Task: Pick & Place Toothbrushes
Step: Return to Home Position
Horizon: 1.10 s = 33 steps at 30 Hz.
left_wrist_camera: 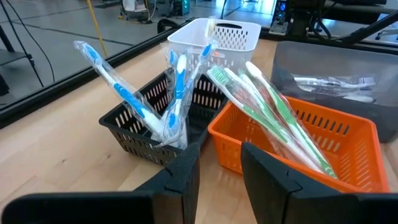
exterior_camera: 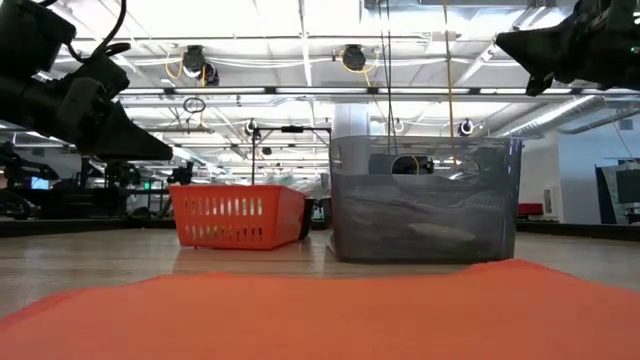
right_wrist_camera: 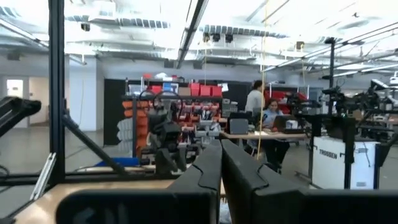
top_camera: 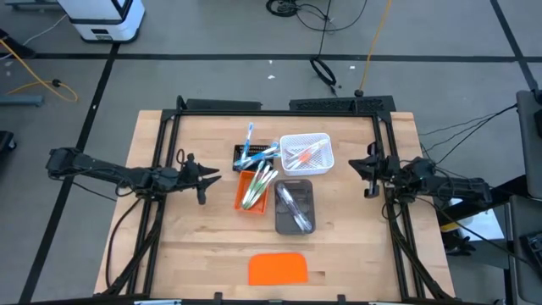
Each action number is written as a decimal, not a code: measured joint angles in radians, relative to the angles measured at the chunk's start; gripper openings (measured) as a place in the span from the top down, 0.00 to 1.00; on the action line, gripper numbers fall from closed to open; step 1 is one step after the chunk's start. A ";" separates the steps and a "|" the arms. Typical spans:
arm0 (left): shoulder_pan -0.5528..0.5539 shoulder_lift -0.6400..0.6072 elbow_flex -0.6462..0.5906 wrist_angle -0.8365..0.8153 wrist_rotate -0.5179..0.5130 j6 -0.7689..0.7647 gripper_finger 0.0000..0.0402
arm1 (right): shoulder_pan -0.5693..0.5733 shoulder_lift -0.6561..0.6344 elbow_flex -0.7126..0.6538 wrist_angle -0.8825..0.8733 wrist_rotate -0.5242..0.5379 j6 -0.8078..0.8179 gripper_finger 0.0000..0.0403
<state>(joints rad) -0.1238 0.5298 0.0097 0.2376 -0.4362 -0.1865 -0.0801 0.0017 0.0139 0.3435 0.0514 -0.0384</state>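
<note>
Four small trays stand together mid-table. Blue toothbrushes [left_wrist_camera: 134, 99] lean in the black tray [left_wrist_camera: 134, 142], heads sticking out over its rim. Green toothbrushes [left_wrist_camera: 273, 118] lean in the orange tray [left_wrist_camera: 348, 134]. Pink ones [top_camera: 303, 154] lie in the white tray [top_camera: 323, 140], and pale grey ones [left_wrist_camera: 336, 84] in the grey tray [top_camera: 310, 188]. My left gripper [left_wrist_camera: 221, 177] is open and hovers left of the black and orange trays, pointing at them. My right gripper [right_wrist_camera: 221, 165] is shut, raised at the right of the trays [top_camera: 370, 169].
A flat orange rounded slab [top_camera: 278, 268] lies near the table's near edge and fills the low view's foreground [exterior_camera: 320, 310]. Black frame rails [top_camera: 161, 152] run along the table's left, right and far sides. Bare wood lies between each gripper and the trays.
</note>
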 joint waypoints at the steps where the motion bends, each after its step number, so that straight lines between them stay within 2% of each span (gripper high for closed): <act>1: 0.000 0.000 0.000 0.000 0.000 0.000 0.71 | -0.004 0.000 0.000 0.002 0.001 0.000 0.99; 14: 0.000 0.000 0.000 -0.001 0.000 0.000 0.71 | -0.078 0.001 0.000 0.003 0.000 0.000 0.99; 33: 0.000 0.000 0.000 -0.001 0.000 -0.001 0.71 | -0.077 0.002 0.000 0.003 0.000 0.000 0.99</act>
<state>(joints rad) -0.1238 0.5301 0.0097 0.2371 -0.4362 -0.1871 -0.1574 0.0036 0.0139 0.3470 0.0516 -0.0387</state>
